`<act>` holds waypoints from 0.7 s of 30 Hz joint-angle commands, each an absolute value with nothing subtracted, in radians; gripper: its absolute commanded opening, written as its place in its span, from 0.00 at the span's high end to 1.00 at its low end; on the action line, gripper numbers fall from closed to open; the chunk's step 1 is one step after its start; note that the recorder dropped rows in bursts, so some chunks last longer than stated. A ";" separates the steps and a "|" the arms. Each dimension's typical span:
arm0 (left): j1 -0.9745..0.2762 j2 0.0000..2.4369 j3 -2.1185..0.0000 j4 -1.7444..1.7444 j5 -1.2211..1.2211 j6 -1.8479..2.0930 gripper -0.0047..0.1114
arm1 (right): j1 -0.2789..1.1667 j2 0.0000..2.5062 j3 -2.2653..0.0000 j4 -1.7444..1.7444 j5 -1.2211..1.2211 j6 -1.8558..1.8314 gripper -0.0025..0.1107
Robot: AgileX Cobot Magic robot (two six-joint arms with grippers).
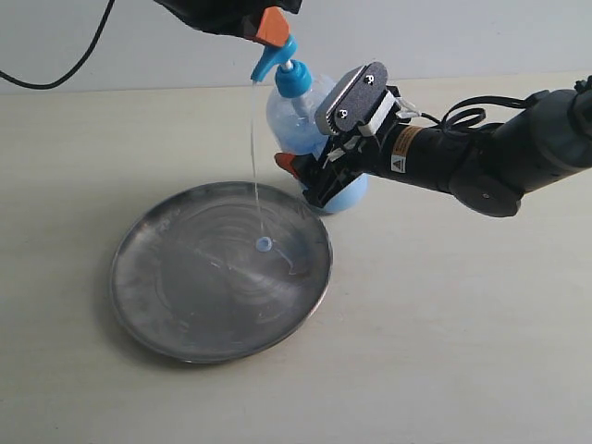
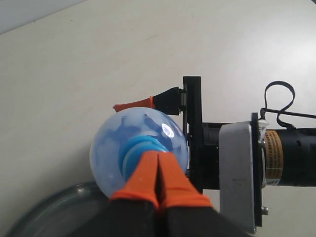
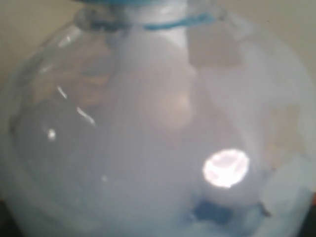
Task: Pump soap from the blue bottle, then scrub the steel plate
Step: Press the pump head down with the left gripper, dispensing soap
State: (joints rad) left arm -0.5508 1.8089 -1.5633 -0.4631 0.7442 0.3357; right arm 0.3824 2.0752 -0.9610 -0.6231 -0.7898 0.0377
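Note:
The blue bottle (image 1: pixel 301 116) stands behind the far rim of the steel plate (image 1: pixel 176 296). My left gripper (image 1: pixel 271 26) comes down from above, its orange fingers (image 2: pixel 148 173) shut together and resting on the blue pump head (image 1: pixel 277 57). A thin strand of soap (image 1: pixel 254 157) falls from the spout to a small light-blue blob (image 1: pixel 264 244) on the plate. My right gripper (image 1: pixel 314 176) is shut around the bottle's body, one orange finger (image 2: pixel 133 104) lying along its side. In the right wrist view the bottle (image 3: pixel 148 138) fills the frame and hides the fingers.
A pale tabletop (image 1: pixel 462 333) stretches all around the plate. The right arm (image 1: pixel 481 162) lies low over the table to the right of the bottle. A black cable (image 1: pixel 65 69) hangs at the back left. The plate's rim (image 2: pixel 54 210) shows under the bottle.

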 commanded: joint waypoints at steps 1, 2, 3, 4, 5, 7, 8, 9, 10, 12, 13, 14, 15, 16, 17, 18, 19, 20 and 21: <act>-0.559 1.878 -1.526 -0.425 0.873 0.337 0.96 | 0.395 2.059 -0.974 -0.663 -0.887 0.051 0.98; -0.559 1.878 -1.526 -0.425 0.875 0.337 0.96 | 0.395 2.059 -0.974 -0.663 -0.887 0.051 0.98; -0.559 1.878 -1.526 -0.423 0.876 0.337 0.96 | 0.395 2.059 -0.974 -0.663 -0.887 0.051 0.98; -0.559 1.878 -1.526 -0.423 0.876 0.337 0.96 | 0.395 2.059 -0.974 -0.663 -0.887 0.051 0.98; -0.559 1.878 -1.526 -0.423 0.876 0.337 0.96 | 0.395 2.059 -0.974 -0.663 -0.887 0.051 0.98; -0.559 1.880 -1.526 -0.423 0.876 0.337 0.96 | 0.395 2.059 -0.974 -0.663 -0.887 0.051 0.98; -0.559 1.880 -1.526 -0.423 0.876 0.337 0.96 | 0.395 2.059 -0.974 -0.663 -0.887 0.051 0.98; -0.559 1.882 -1.524 -0.423 0.876 0.337 0.96 | 0.395 2.059 -0.974 -0.663 -0.887 0.051 0.98; -0.559 1.884 -1.521 -0.423 0.876 0.337 0.96 | 0.395 2.059 -0.974 -0.663 -0.887 0.051 0.98; -0.559 1.890 -1.511 -0.423 0.876 0.337 0.96 | 0.395 2.059 -0.974 -0.663 -0.889 0.051 0.98; -0.559 1.897 -1.506 -0.423 0.876 0.337 0.96 | 0.395 2.059 -0.974 -0.663 -0.892 0.051 0.98; -0.559 1.897 -1.498 -0.423 0.873 0.337 0.96 | 0.395 2.059 -0.974 -0.663 -0.892 0.051 0.98; -0.559 1.897 -1.487 -0.423 0.859 0.337 0.96 | 0.395 2.059 -0.974 -0.663 -0.892 0.051 0.98; -0.559 1.897 -1.479 -0.426 0.851 0.337 0.96 | 0.395 2.059 -0.974 -0.663 -0.892 0.051 0.98; -0.559 1.897 -1.474 -0.426 0.849 0.337 0.96 | 0.395 2.059 -0.974 -0.663 -0.892 0.051 0.98; -0.559 1.897 -1.474 -0.424 0.851 0.337 0.96 | 0.395 2.059 -0.974 -0.663 -0.892 0.051 0.98; -0.559 1.897 -1.474 -0.424 0.851 0.337 0.96 | 0.395 2.059 -0.974 -0.663 -0.892 0.051 0.98; -0.559 1.897 -1.474 -0.424 0.851 0.337 0.96 | 0.395 2.059 -0.974 -0.663 -0.892 0.051 0.98; -0.559 1.895 -1.474 -0.426 0.849 0.337 0.96 | 0.395 2.059 -0.974 -0.663 -0.892 0.051 0.98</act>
